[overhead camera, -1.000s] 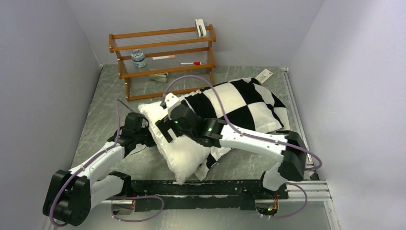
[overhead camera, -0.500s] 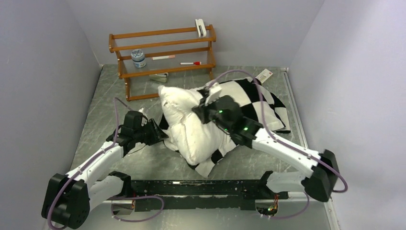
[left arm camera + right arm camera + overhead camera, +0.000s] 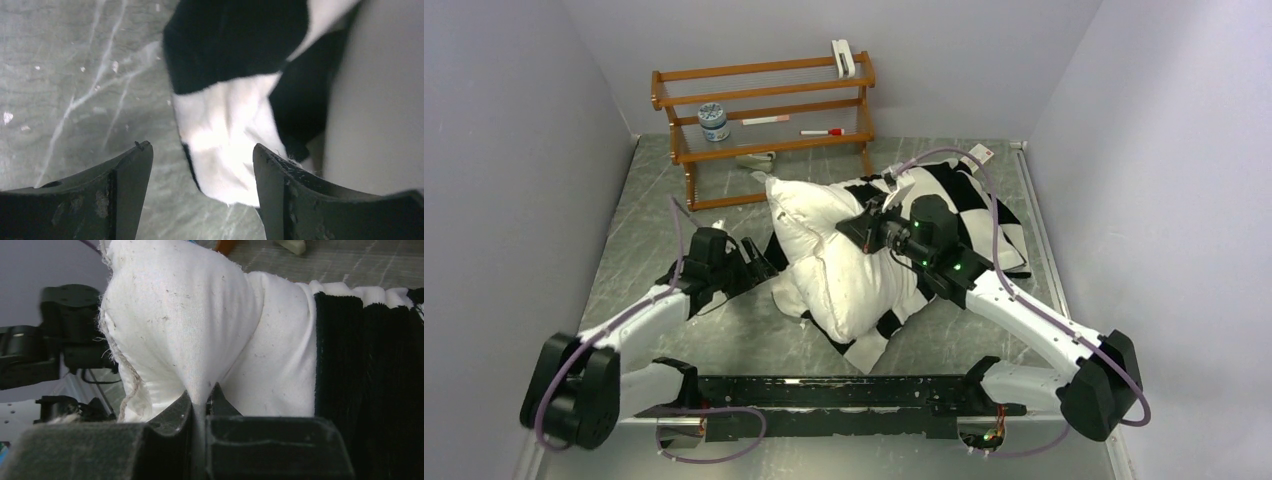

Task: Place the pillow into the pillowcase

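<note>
White pillow [image 3: 180, 315] sat pinched in the outstretched right gripper [image 3: 202, 394], the left gripper [image 3: 199, 154] gaping beside the pillowcase [image 3: 235, 45], on a grey marbled table [image 3: 639, 225] between pale walls [image 3: 514, 120].

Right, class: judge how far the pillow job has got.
Done: little; only one end of the pillow looks tucked in the pillowcase. In hand: right gripper pinches pillow fabric; left gripper, open, straddles a pillowcase corner. Left: get the rest inside.
</note>
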You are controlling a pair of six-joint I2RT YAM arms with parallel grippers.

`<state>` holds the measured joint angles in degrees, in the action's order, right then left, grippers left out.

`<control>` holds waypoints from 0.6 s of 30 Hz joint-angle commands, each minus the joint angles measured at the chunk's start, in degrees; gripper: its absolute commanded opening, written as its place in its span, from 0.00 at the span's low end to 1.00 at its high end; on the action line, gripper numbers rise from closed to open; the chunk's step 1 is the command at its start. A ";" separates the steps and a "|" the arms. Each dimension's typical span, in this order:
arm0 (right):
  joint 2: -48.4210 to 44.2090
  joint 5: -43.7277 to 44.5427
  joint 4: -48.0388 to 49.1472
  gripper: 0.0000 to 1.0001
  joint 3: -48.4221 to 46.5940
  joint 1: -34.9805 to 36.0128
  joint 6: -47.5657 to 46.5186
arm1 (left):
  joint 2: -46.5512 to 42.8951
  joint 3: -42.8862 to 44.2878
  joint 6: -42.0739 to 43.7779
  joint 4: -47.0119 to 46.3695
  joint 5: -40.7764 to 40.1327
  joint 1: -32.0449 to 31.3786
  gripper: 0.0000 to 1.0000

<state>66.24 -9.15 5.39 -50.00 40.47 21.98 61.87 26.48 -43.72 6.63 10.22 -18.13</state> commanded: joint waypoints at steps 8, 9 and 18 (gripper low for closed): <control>-4.96 -2.93 3.05 0.00 3.31 -4.67 2.23 | 18.02 6.85 0.09 -13.95 -10.92 -3.59 0.73; -5.02 -3.05 3.31 0.00 3.56 -4.62 2.35 | 19.26 6.66 -0.49 -15.94 -12.51 -4.45 0.73; -5.75 -3.21 4.98 0.00 4.80 -4.89 3.34 | 33.51 7.55 -10.17 -27.58 -18.14 -10.18 0.67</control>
<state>62.30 -14.70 7.97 -46.13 37.12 25.10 89.41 34.06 -48.80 -16.60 -2.55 -25.65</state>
